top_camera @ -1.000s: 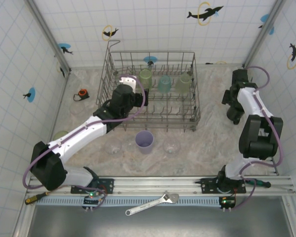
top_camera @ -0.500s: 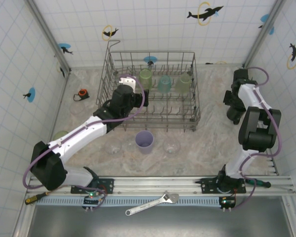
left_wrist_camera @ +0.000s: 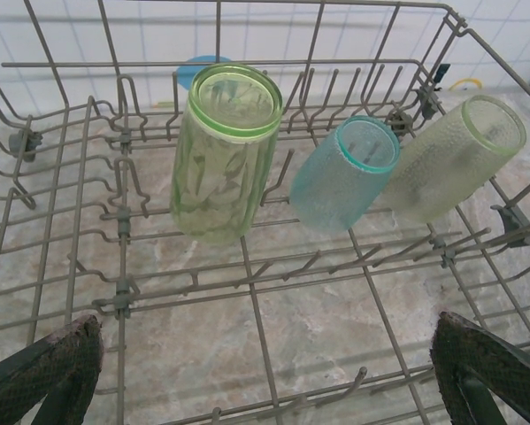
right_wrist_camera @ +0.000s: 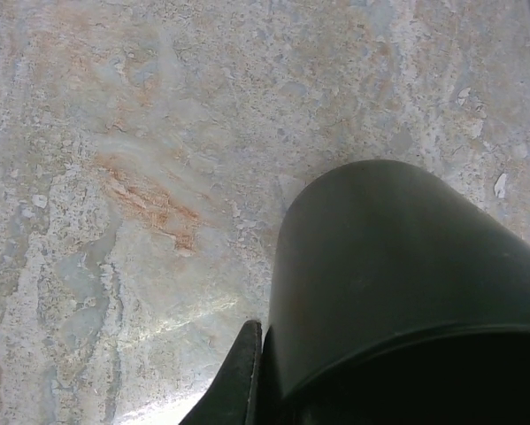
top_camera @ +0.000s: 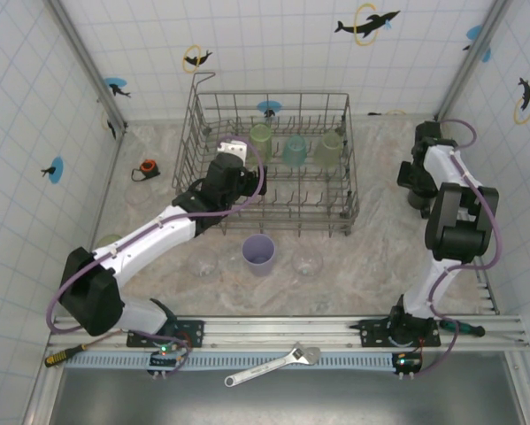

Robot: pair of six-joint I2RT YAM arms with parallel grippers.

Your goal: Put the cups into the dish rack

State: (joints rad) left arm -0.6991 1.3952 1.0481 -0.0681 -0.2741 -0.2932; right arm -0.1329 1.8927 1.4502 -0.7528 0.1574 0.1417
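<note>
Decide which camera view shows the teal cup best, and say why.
The left wrist view: the teal cup is close and sharp, tilted on tines of the dish rack, beside a green cup. The top external view gives it small, from above.

We see an orange-and-black tape measure [top_camera: 144, 168] on the marbled table [top_camera: 380, 257]; a silver wrench [top_camera: 273, 365] lies by the front rail [top_camera: 335, 332]; dolphin stickers [top_camera: 367, 23] dot the tiled walls [top_camera: 273, 44].

Grey rack [left_wrist_camera: 123, 299], green cup [left_wrist_camera: 225, 159], teal cup [left_wrist_camera: 344, 177], black cup [right_wrist_camera: 397, 266].
</note>
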